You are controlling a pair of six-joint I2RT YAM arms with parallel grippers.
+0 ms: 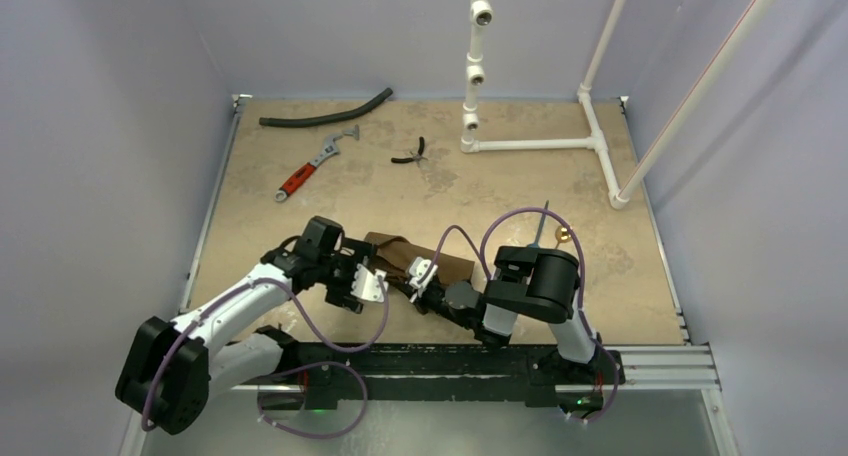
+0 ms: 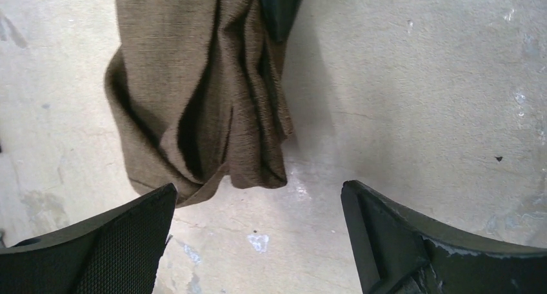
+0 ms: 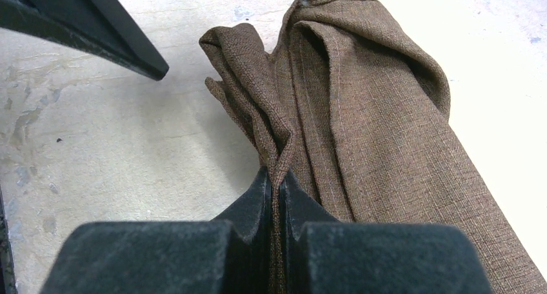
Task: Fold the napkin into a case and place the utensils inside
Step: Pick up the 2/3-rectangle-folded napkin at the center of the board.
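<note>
The napkin [image 1: 392, 250], a dark-brown woven cloth, is seen bunched into a long, loosely pleated bundle on the worktop [image 1: 480, 191], near its front edge and between the two arms. In the right wrist view the napkin [image 3: 361, 113] is shown with several overlapping folds running lengthwise and a rolled edge along one side.

The right claw [image 1: 420, 276] is clenched on the napkin. In its own camera the right claw [image 3: 276, 178] is seen with both fingers pressed together on a thin ridge of gathered cloth, the rest of the bundle lying beside and beyond the pinch.

The left claw [image 1: 372, 288] is released. In the left wrist view the left claw [image 2: 258, 187] is spread wide, with bare worktop [image 2: 419, 100] between the fingers and nothing gripped. The ragged end of the napkin [image 2: 193, 100] lies just beyond the fingertips, close to the left finger [image 2: 122, 242]; contact cannot be told.

A thin dark utensil [image 1: 545, 218] is seen on the worktop beyond the right arm, well apart from the napkin. Its lower end is hidden by the arm, and its kind cannot be told.

Toward the back of the worktop a red-handled wrench [image 1: 312, 168], small black pliers [image 1: 412, 154] and a black hose [image 1: 325, 114] are laid out, with a white pipe frame [image 1: 540, 143] at the back right.
</note>
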